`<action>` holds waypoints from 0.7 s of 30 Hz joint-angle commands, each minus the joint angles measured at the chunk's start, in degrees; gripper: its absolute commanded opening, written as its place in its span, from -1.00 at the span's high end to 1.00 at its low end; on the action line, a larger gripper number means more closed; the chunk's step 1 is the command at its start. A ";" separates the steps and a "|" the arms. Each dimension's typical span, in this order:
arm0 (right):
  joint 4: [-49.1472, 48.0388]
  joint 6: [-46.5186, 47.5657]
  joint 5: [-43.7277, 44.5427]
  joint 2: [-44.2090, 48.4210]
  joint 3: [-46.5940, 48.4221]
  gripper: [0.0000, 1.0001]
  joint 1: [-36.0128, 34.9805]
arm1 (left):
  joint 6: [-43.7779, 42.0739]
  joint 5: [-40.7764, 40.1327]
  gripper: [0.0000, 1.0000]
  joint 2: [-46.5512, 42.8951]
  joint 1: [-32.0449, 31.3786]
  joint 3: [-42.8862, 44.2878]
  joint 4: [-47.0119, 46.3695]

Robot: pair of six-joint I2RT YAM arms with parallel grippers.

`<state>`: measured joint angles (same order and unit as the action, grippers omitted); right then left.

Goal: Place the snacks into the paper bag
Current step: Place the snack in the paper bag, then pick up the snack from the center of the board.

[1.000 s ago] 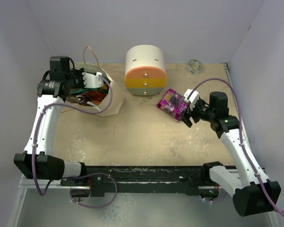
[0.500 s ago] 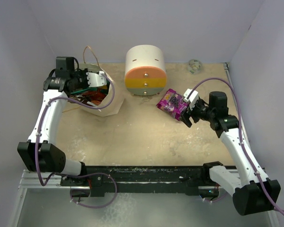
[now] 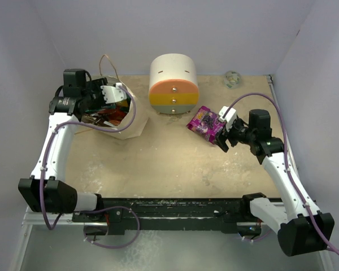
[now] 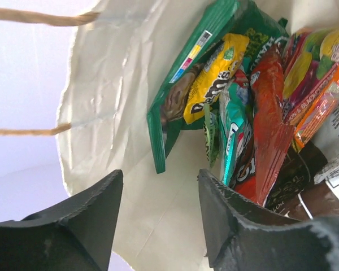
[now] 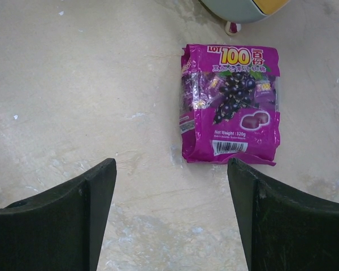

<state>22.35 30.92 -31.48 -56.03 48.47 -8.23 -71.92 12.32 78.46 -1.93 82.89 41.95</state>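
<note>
We hold the right gripper (image 5: pixel 170 169) open and empty, the purple packet (image 5: pixel 230 104) just ahead, so the jaws can straddle it.

White arm links (image 3: pixel 55 148), black joints (image 3: pixel 260 121), purple cables (image 3: pixel 133 110), black fingers (image 5: pixel 62 226)

You're looking at a beige counter (image 3: pixel 158 164), scuffed with whitish smears, boxed in by plain lavender walls (image 3: pixel 214 34) on three sides. A round white container (image 3: pixel 173 73) with pastel drawers stands at the back, under even light.
</note>
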 commanded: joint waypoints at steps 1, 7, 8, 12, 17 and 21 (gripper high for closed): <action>-2.75 -1.50 -0.12 -0.13 -0.45 -0.63 0.23 | 6.43 3.32 -0.26 -4.14 0.26 -0.10 -3.80; -4.16 -1.67 1.13 -0.75 -0.93 -0.66 0.23 | 17.78 6.90 -0.44 -6.80 0.29 0.35 -2.39; -4.39 -1.54 1.24 -1.12 -0.88 -0.67 0.23 | 19.89 7.78 -0.46 -7.19 0.34 0.70 -1.73; -4.81 -1.08 1.78 -3.55 -0.25 -0.71 0.18 | 27.39 8.50 -0.60 -9.10 0.27 0.96 -1.08; -3.10 0.87 5.14 -10.82 2.21 -0.71 -0.79 | 35.31 7.42 -0.92 -12.67 0.30 0.60 -1.59; -3.85 1.28 10.29 -16.59 4.20 -0.68 -3.37 | 38.87 10.25 -0.98 -16.02 0.30 0.76 -0.32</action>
<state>19.49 30.94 -26.55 -69.01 48.82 -9.37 -40.49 18.79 66.70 -1.93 82.70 41.71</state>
